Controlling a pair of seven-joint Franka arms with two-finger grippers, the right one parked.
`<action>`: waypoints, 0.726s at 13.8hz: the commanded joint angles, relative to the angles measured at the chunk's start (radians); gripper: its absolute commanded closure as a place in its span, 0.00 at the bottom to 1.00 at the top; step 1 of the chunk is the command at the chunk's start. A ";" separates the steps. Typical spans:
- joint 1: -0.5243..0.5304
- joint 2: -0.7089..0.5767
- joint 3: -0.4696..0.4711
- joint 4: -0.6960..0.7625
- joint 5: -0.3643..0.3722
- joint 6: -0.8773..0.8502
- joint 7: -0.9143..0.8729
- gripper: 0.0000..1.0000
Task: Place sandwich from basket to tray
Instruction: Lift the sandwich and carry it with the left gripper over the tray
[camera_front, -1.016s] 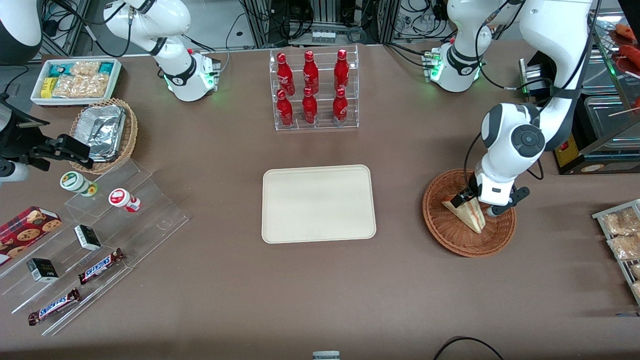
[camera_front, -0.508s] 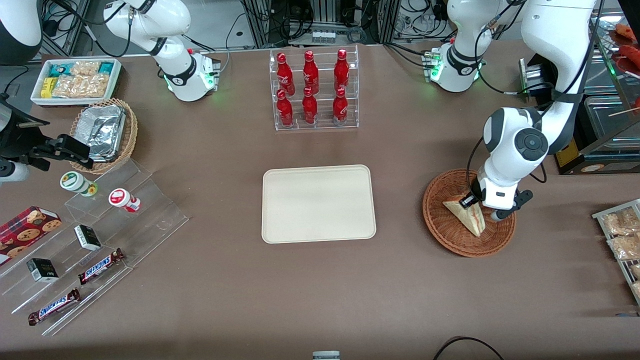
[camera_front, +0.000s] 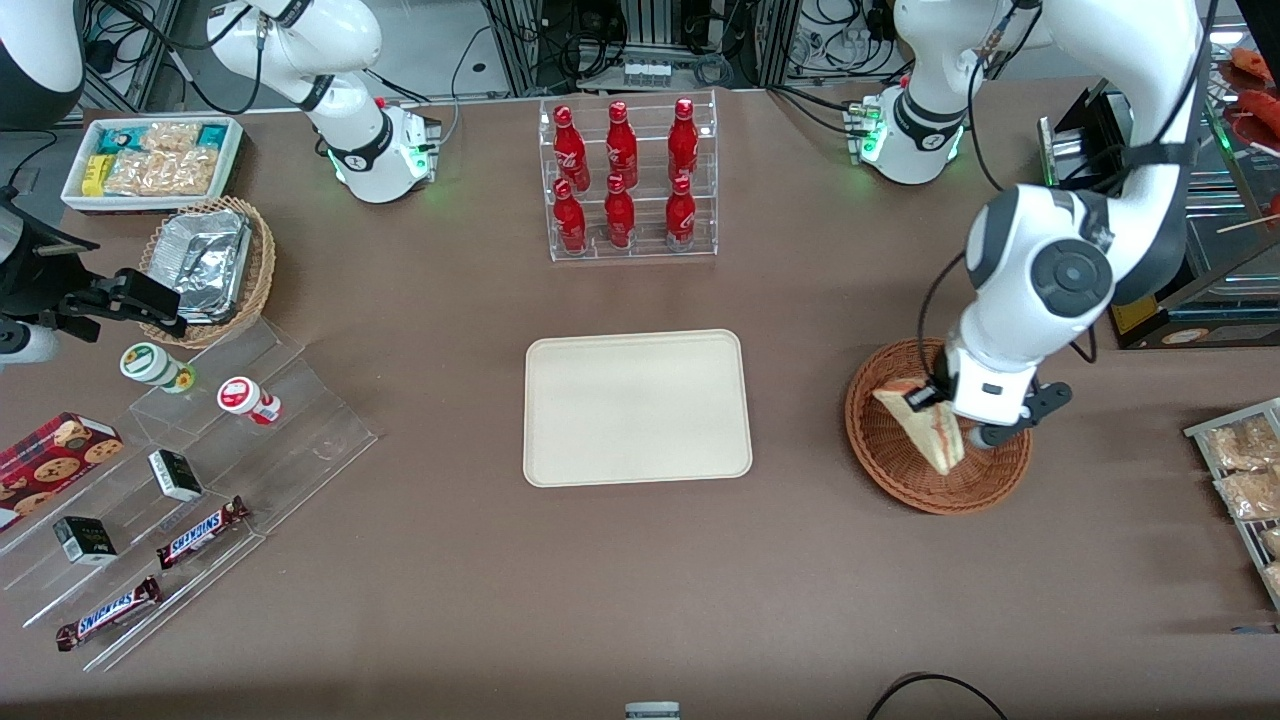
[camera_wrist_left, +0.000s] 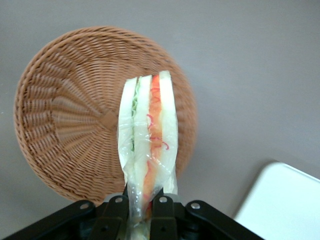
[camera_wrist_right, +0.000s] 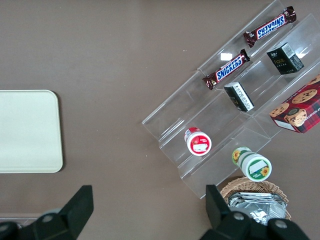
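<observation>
sandwich (camera_wrist_left: 148, 145) lifted clear above basket (camera_wrist_left: 70, 120), pinched in downward-pointing claw (camera_wrist_left: 141, 212).

"SNICKERS" is showing on two candy bars (camera_front: 203, 531) (camera_front: 107, 613) lying on the clear stepped stand (camera_front: 290, 440), at the end away from the parked arm.

The gripper (camera_front: 940, 400) is hanging above the basket (camera_front: 900, 470), bearing no readable text.

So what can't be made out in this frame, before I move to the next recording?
- Front view: the hand is shut on the sandwich, but the arm's wrist covers where the fingers meet it.
- Left wrist view: the sandwich's gripped end runs into the hand and is cut off by the picture's edge.
- Left wrist view: only a corner of the tray shows.
- Front view: the basket floor under the sandwich is hidden.
</observation>
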 joint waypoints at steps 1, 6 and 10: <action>-0.124 0.053 0.006 0.128 0.014 -0.060 -0.027 1.00; -0.330 0.263 0.006 0.362 0.014 -0.080 -0.029 1.00; -0.426 0.418 0.008 0.499 0.009 -0.091 -0.056 1.00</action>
